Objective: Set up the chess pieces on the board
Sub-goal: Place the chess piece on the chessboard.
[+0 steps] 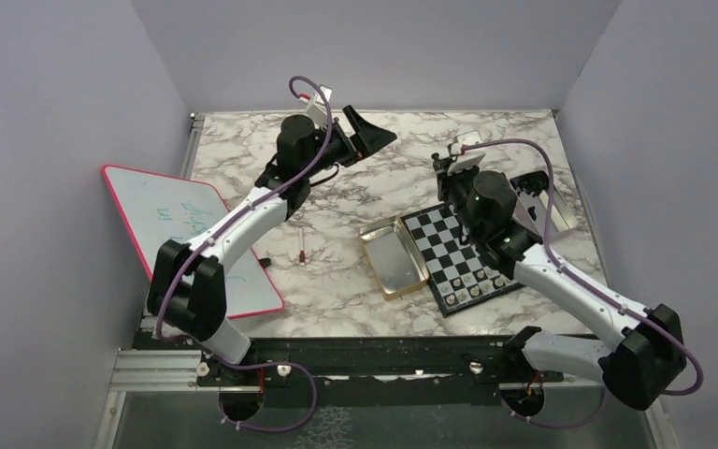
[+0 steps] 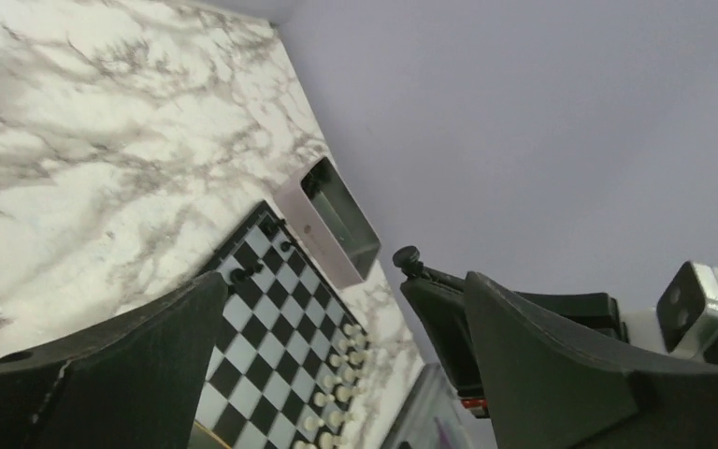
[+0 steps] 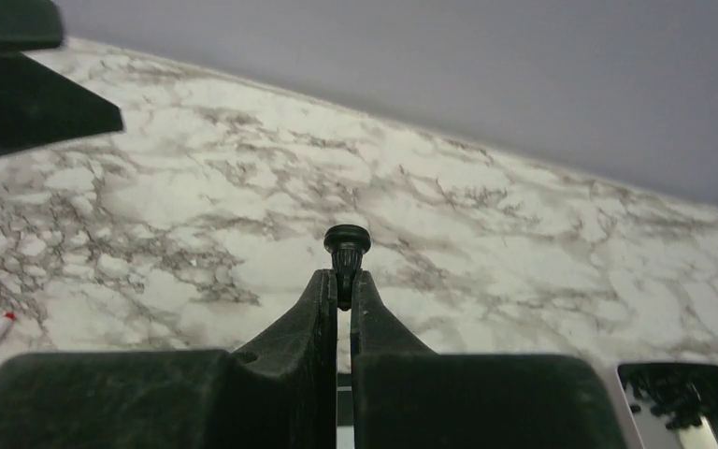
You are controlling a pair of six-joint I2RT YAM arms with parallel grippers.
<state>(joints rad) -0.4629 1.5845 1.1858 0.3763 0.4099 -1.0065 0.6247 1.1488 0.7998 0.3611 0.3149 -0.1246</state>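
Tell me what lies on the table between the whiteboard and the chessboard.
Top view: past the whiteboard, a thin red-tipped marker, then an open gold tin beside the chessboard; otherwise bare marble.

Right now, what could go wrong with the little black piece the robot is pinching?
1. The right jaws pinch the black piece only at their very tips, by its lower end, so it could slip or twist out.
2. The board has small squares, and other black pieces already stand there, so lowering it might knock one over.
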